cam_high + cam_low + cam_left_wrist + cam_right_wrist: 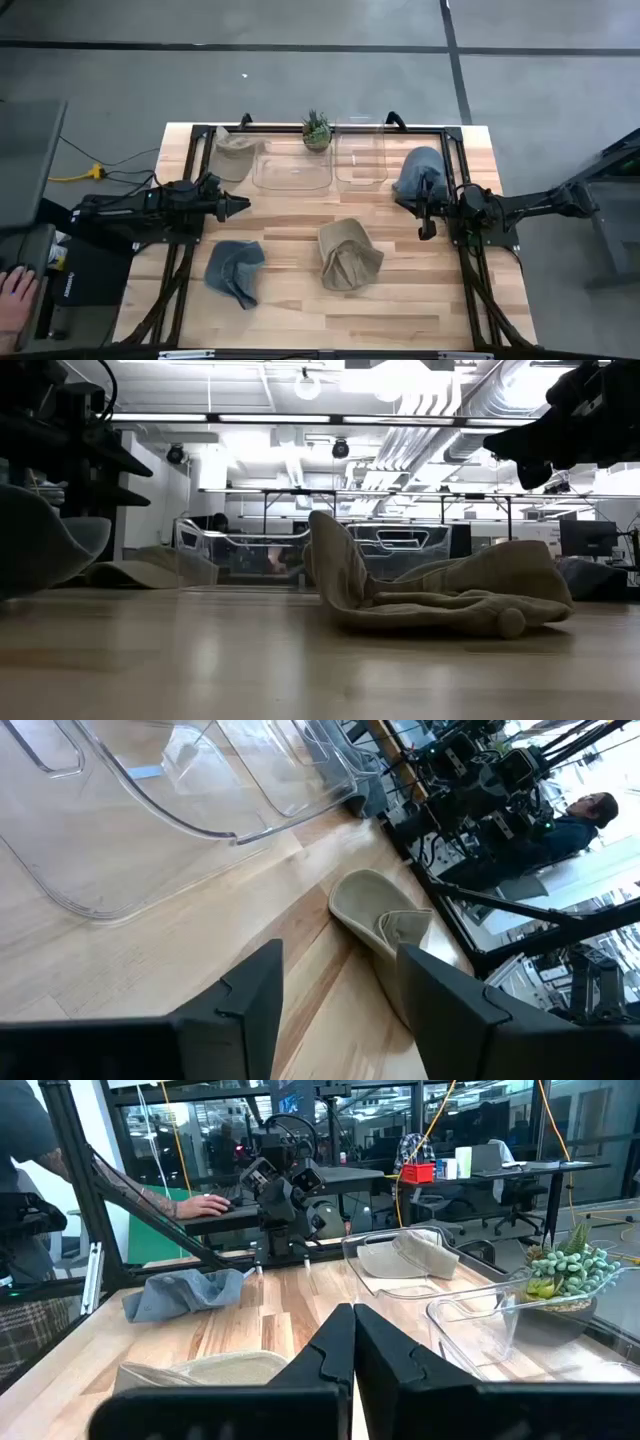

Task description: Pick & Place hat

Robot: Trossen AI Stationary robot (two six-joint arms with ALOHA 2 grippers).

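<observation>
Several hats lie on the wooden table. A khaki hat point(348, 255) rests crumpled near the middle, also in the low view point(440, 595). A grey-blue hat point(235, 270) lies near left. Another khaki hat point(237, 153) sits at the far left beside a clear bin, and a blue hat point(420, 172) lies far right. My left gripper point(243, 206) hovers open at the left, its fingers pointing at the middle khaki hat point(385, 920). My right gripper point(422, 215) is shut, just nearer than the blue hat, holding nothing point(352, 1342).
Two clear plastic bins point(292, 165) point(361, 158) stand side by side at the far edge, with a small potted plant point(317, 130) behind them. Black frame rails run along the table's sides. A person's hand point(15, 295) shows off the table at the left.
</observation>
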